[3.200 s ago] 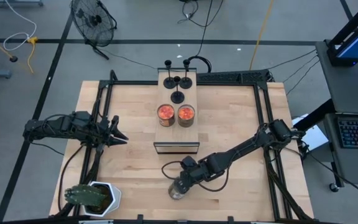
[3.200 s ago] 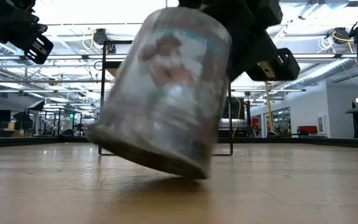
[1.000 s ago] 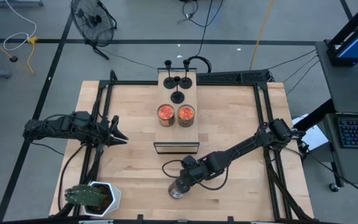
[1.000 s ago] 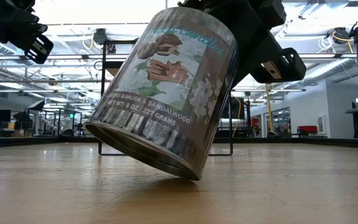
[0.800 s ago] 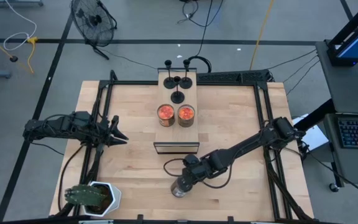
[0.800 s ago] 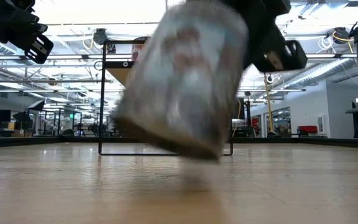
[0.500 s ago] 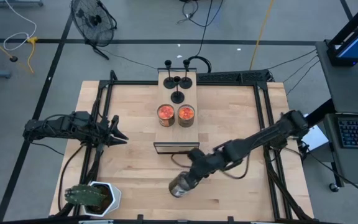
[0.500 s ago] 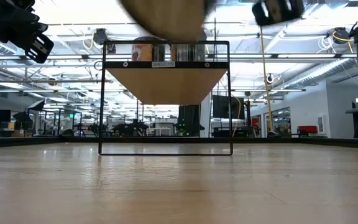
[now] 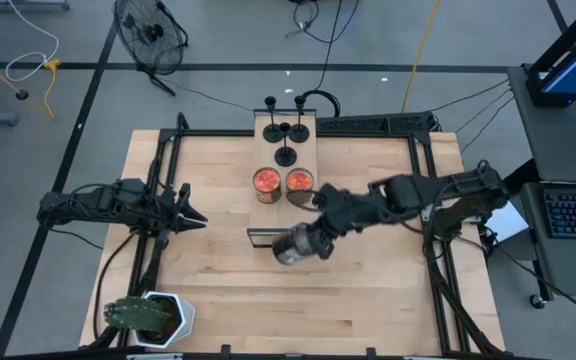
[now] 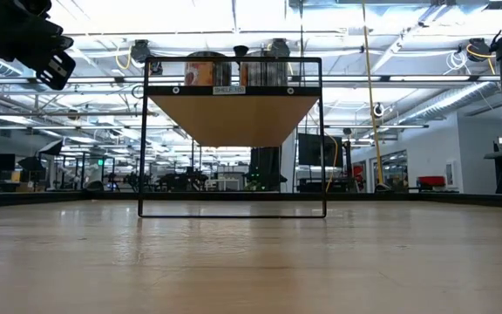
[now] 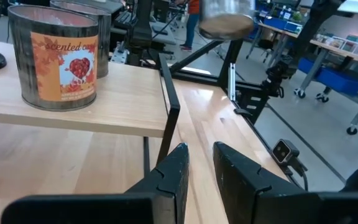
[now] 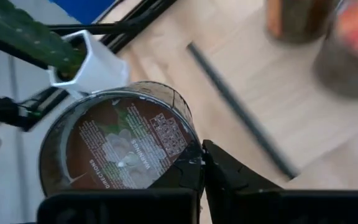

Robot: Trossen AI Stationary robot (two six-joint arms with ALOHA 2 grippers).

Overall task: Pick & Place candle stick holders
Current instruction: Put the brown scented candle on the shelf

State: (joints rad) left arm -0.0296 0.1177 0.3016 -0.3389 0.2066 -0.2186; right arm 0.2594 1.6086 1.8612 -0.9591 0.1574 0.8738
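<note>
The right gripper (image 9: 313, 238) reaches across the table, gripping a tin (image 9: 290, 245) above the shelf's (image 9: 309, 133) near edge; the candle holders (image 9: 285, 129) stand at the shelf's far end, while the left gripper (image 9: 194, 219), fingers slightly parted, waits at the table's left.

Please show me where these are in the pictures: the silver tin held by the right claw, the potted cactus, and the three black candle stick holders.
silver tin (image 9: 293, 245): high view, on its side wall.
potted cactus (image 9: 173, 322): high view, on the white pot's rim.
candle stick holders (image 9: 286, 156): high view, on the nearest one's disc base.
right claw (image 12: 199, 163): right wrist view, where the fingertips pinch the tin's rim.
</note>
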